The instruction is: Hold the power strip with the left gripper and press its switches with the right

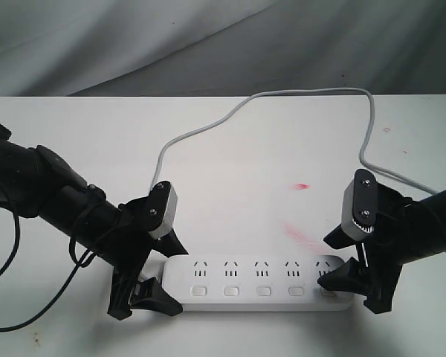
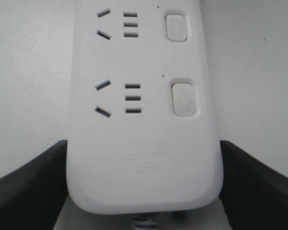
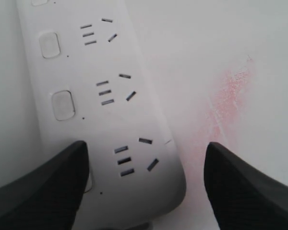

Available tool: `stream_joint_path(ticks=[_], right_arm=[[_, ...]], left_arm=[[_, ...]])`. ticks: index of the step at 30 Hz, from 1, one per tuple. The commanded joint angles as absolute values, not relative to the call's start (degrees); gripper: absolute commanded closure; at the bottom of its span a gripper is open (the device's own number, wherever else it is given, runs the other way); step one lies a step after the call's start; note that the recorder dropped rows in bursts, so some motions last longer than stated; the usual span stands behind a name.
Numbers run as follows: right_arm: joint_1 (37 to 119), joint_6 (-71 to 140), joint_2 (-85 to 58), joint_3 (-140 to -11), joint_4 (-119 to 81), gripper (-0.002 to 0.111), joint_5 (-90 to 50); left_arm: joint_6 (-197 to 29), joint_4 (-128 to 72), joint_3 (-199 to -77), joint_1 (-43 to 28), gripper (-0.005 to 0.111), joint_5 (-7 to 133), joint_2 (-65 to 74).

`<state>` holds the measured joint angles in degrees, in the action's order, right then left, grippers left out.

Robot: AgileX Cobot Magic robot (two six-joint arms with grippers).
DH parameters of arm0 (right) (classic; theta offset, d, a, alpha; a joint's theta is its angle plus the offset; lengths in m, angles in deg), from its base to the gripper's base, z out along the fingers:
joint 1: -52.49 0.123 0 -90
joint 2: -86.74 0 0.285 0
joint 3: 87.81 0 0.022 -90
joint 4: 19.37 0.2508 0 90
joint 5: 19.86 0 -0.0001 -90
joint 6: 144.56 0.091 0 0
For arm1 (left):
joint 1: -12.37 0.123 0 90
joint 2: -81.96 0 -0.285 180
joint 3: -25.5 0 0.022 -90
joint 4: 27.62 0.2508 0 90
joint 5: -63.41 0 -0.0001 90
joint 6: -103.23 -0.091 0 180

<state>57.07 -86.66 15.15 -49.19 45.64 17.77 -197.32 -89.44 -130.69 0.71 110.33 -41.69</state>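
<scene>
Your table (image 1: 74,149) has open room behind the power strip (image 1: 245,277), which lies well short of the far edge, its cord (image 1: 208,126) looping back. The left gripper (image 1: 166,277) clamps both sides of the strip's left end. The right gripper (image 1: 325,262) gapes wide at the other end. Its wrist view shows one finger covering the last of the switches (image 1: 263,291).

Exterior looks down; wrist views (close) share the power strip (image 1: 245,277).
</scene>
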Motion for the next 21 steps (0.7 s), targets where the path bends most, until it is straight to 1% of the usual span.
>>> stream_joint_path(ticks=[1, 13, 21], right_arm=[[57.24, -87.32, 15.57, -48.36, 44.46, 0.045, 14.83], [57.24, -87.32, 19.64, -48.02, 44.35, 0.045, 14.5], [57.12, -85.42, 19.34, -48.02, 42.65, 0.045, 13.67]], left_arm=[[-196.75, -89.59, -130.95, 0.41, 0.055, 110.16, -41.87], [-196.75, -89.59, -130.95, 0.41, 0.055, 110.16, -41.87], [-196.75, -89.59, -130.95, 0.41, 0.055, 110.16, -41.87]])
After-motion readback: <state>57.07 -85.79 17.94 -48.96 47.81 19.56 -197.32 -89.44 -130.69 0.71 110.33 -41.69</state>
